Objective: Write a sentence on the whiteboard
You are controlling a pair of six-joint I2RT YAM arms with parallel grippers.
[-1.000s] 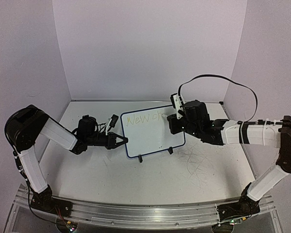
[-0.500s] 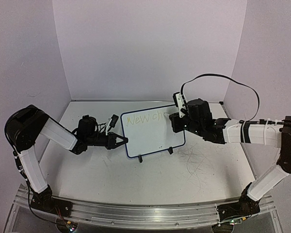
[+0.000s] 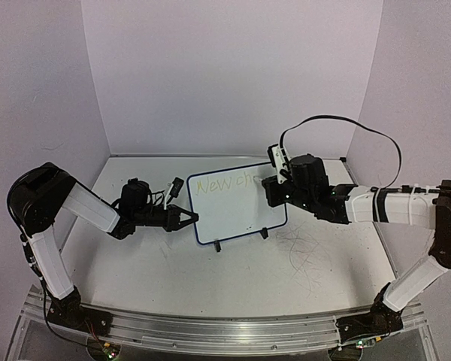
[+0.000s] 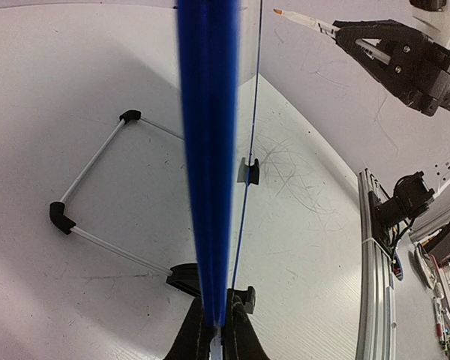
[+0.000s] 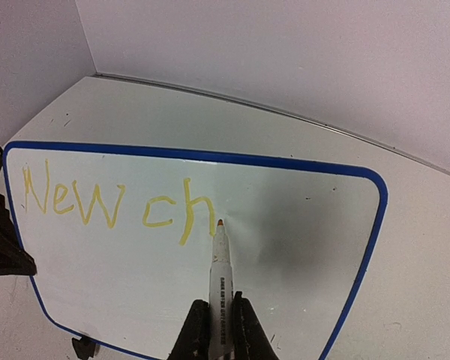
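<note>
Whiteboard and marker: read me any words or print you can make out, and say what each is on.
"New ch": yellow handwritten lettering on the whiteboard.
Dark print on the barrel of the marker: too small to read.
No other text is visible.

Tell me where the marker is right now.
In the right wrist view, the marker sits clamped in the right gripper, low centre, its tip at the whiteboard beside the last stroke of the yellow lettering.
</note>
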